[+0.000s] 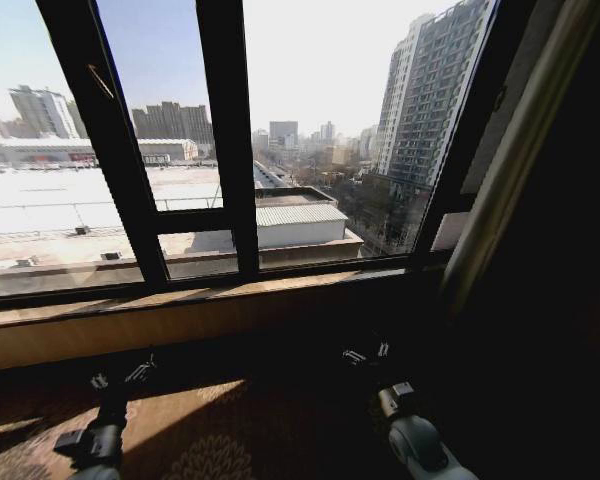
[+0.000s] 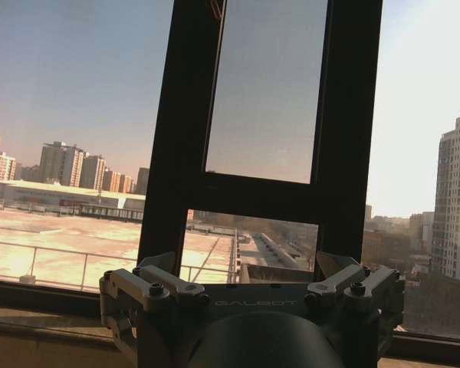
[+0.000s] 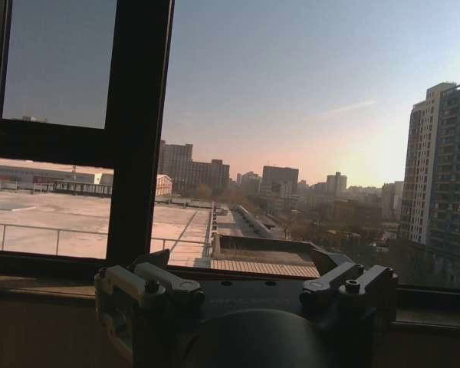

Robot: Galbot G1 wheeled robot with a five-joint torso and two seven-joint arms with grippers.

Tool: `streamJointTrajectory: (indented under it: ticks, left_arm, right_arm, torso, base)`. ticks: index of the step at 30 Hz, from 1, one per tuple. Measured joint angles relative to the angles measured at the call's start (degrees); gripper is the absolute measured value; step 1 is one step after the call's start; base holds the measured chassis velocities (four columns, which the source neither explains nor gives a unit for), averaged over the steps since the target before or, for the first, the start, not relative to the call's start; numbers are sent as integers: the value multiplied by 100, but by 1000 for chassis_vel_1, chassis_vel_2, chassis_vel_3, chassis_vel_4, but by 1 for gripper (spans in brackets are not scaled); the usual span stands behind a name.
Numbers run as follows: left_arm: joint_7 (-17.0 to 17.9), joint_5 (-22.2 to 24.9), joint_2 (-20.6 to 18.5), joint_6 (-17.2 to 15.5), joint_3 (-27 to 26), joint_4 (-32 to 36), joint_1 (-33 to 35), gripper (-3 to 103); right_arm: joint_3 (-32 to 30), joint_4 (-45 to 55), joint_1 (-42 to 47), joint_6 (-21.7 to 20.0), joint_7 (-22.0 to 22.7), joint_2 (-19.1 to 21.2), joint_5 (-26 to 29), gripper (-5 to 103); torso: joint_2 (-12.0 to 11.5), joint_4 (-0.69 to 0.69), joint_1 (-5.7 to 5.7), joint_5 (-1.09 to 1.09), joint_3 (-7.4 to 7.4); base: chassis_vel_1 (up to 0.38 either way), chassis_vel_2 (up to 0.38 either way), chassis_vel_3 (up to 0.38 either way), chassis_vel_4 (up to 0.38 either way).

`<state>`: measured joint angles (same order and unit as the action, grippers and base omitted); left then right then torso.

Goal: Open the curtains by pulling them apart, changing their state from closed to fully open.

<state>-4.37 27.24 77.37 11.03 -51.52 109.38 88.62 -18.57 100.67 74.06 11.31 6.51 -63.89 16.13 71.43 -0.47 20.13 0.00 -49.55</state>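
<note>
Two grippers hung low before window frame (image 1: 230, 140), both empty, fingers spread wide. Left gripper (image 1: 120, 378) sat at 7 o'clock of head view, above patterned carpet (image 1: 210, 440), facing sill (image 1: 130, 305). Right gripper (image 1: 365, 353) sat at 5 o'clock, near dark wall. Curtains (image 1: 515, 150) stood gathered at 2 o'clock, bunched as pale tilted strip along window's right edge, glass bare.
</note>
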Motion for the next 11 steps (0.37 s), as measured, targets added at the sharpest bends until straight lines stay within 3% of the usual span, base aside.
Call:
streamJointTrajectory:
  ticks: [11]
  left_arm:
    - [0,0,0,0,0,0,2,100]
  right_arm:
    - [0,0,1,0,0,0,0,100]
  torso:
    - [3,-1,-7,0,2]
  base:
    - [0,0,0,0]
